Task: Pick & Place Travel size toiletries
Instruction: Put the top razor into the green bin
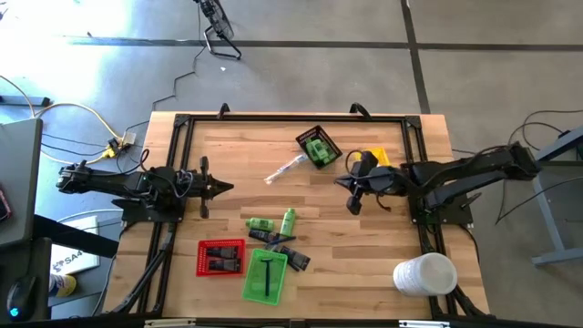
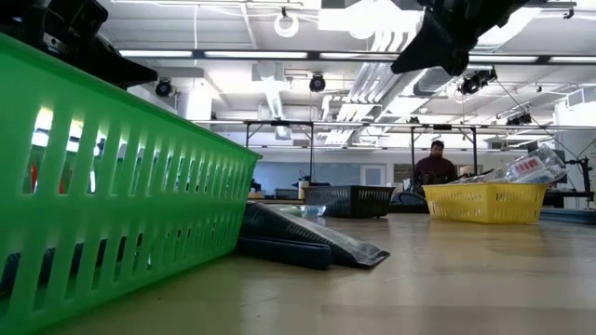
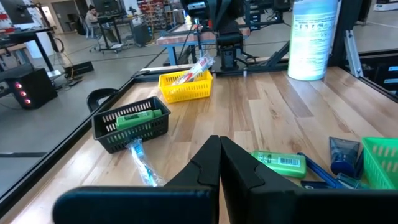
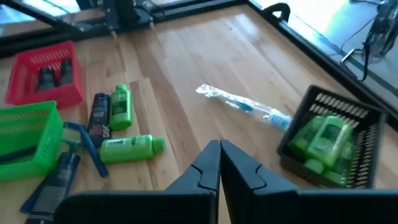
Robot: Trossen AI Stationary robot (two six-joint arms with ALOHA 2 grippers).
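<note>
seemingly between picks, both the left end effector [image 1: 221, 189] and right end effector [image 1: 342, 182] hang closed and empty mid-frame, so the next move calls for opening over a loose green bottle [image 1: 288, 220].

I am finding no word, brand or number readable anywhere on my table. The big white cylinder [image 3: 316, 38] is showing lines of dark print too small to make out, and the green bottle [image 3: 280, 163] lying just ahead of my left pincer is carrying a barcode whose digits are blurring beyond reading.
</note>
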